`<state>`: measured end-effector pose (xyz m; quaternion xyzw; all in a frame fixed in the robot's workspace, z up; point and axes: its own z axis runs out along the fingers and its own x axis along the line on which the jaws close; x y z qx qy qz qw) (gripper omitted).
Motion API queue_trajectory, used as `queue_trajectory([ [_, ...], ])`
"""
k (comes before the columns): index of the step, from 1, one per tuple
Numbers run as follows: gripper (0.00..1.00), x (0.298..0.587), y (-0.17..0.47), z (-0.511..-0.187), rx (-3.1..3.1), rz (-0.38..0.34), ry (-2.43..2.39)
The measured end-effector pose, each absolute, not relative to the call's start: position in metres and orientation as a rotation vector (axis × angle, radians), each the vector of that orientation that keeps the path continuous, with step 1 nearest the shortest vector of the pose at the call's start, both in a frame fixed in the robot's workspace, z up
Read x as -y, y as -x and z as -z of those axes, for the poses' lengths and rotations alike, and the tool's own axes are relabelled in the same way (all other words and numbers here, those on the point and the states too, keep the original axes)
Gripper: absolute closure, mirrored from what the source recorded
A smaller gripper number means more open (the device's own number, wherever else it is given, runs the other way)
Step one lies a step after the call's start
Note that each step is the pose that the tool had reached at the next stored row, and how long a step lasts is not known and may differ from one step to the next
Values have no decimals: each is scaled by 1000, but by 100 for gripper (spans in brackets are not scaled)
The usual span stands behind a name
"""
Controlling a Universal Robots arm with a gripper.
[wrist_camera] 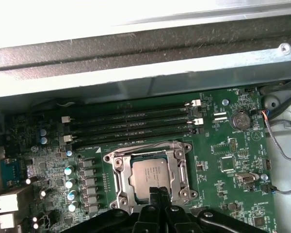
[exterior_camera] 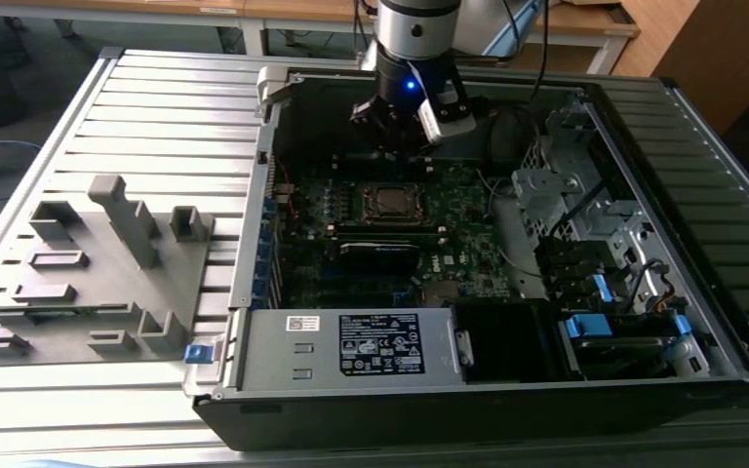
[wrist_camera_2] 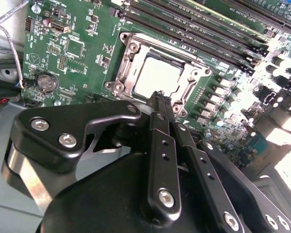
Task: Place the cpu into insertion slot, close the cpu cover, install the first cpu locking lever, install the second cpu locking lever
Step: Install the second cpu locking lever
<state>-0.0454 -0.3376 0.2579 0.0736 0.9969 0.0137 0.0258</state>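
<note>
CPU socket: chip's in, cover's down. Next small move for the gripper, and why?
Probably a short descent toward the socket's near edge, to reach a locking lever. The cpu already sits in the insertion slot with the cpu cover flat around it. The gripper looks shut and empty, tips poised beside the frame's edge, seemingly not yet touching it.

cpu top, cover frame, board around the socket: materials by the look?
The cpu top: dull silver-grey metal, matte, soft sheen. The cpu cover: brighter bare metal, likely stamped steel, thin edges catching light. The motherboard: green glossy-coated circuit laminate with fine traces. The gripper fingers: matte black, metal or plastic unclear.
</note>
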Motion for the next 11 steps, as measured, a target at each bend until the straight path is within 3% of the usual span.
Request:
queue_trajectory([
  [11, 89, 340, 45, -258, -3081, -39, -227],
])
